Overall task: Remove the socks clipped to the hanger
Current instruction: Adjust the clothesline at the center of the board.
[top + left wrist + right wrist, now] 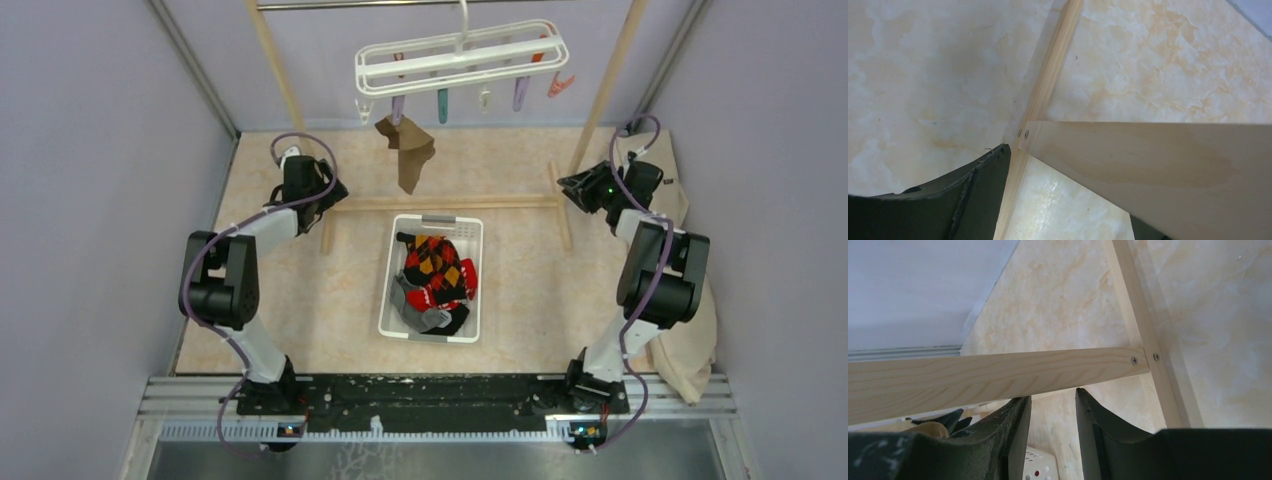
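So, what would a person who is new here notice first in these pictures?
A single brown sock hangs from a clip on the white hanger, high at the far middle. Nearer the camera, a white basket holds a heap of red, black and grey socks.

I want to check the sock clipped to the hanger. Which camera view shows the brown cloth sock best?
The top external view: the brown cloth sock hangs whole below the white plastic hanger frame. Both wrist views show none of it, mostly wooden rack bars and floor.
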Controlling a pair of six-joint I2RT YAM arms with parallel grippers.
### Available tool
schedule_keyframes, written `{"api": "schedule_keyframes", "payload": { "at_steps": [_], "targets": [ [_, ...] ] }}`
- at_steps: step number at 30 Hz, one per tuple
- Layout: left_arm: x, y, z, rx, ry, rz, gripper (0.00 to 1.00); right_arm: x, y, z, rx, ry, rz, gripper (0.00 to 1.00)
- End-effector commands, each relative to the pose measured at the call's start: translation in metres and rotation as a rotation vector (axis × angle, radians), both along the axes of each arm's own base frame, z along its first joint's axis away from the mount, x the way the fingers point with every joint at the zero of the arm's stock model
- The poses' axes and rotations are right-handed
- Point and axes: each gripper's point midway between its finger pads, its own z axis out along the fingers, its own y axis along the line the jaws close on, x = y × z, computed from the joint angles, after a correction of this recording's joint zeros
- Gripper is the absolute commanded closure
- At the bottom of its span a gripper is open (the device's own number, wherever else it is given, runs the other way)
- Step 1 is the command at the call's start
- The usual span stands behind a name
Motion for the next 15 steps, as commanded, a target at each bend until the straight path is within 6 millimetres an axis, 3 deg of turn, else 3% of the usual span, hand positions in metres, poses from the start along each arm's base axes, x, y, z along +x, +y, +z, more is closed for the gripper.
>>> {"api": "schedule_keyframes", "payload": {
  "at_steps": [1,15],
  "targets": [
    [0.016,0.003,0.009,-0.018,-0.033,0.000,0.15,0.030,-0.015,0.034,-0.023,-0.111,-0.027,0.62],
    [0.039,-0.005,0.012,-0.020,-0.061,-0.050,0.14,0.044,0.006,0.031,-0.020,-0.118,0.021,0.62]
  ]
}}
